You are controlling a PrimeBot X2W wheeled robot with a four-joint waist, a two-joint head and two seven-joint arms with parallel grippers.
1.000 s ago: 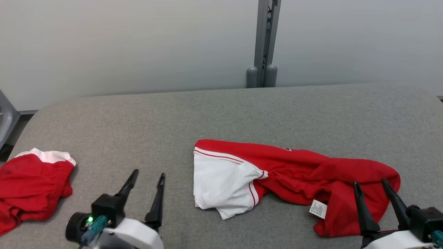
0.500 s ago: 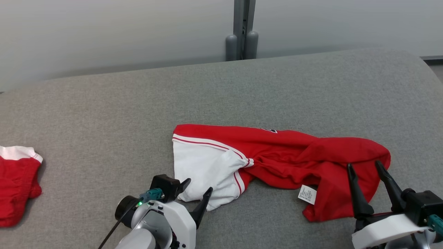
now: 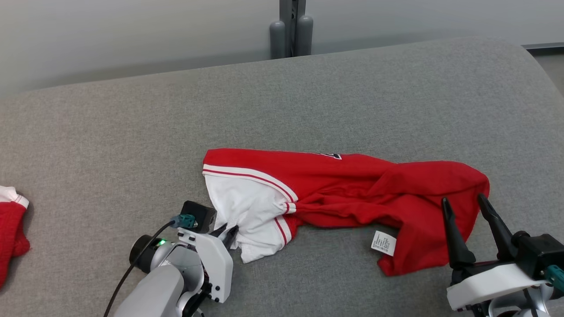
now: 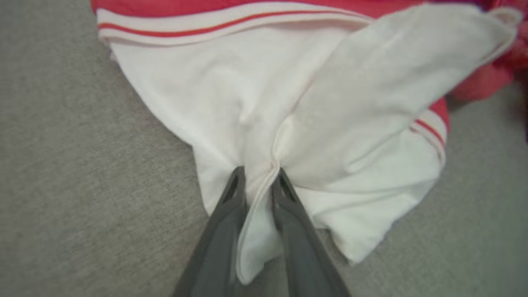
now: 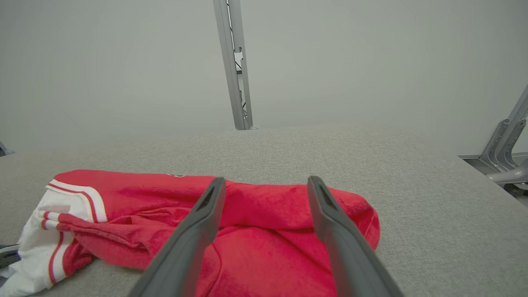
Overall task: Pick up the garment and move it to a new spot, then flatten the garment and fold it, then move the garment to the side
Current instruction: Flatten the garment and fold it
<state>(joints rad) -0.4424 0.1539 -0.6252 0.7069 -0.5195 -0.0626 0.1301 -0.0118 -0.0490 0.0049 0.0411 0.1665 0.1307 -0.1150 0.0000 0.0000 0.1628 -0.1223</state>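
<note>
The garment [image 3: 352,193] is red with a white, red-striped end and lies crumpled across the grey table [image 3: 132,132]; a white care label [image 3: 382,243] pokes out below it. My left gripper [image 3: 227,231] is at the white end's lower left corner. In the left wrist view my left gripper [image 4: 260,171] is shut on a fold of the garment's [image 4: 231,90] white cloth. My right gripper [image 3: 462,200] stands open at the red right end, fingers apart well above the cloth. The right wrist view has my right gripper [image 5: 266,180] open over the garment [image 5: 136,206].
Another red and white garment [image 3: 11,229] lies at the table's far left edge. A grey metal post [image 3: 291,26] stands behind the table's back edge. A metal frame [image 5: 503,144] stands off the table's right side. Bare grey table lies behind the garment.
The head camera has turned, shifting the picture left. My left gripper has moved right to the garment's white end and closed on a fold of it. My right gripper stays open.
</note>
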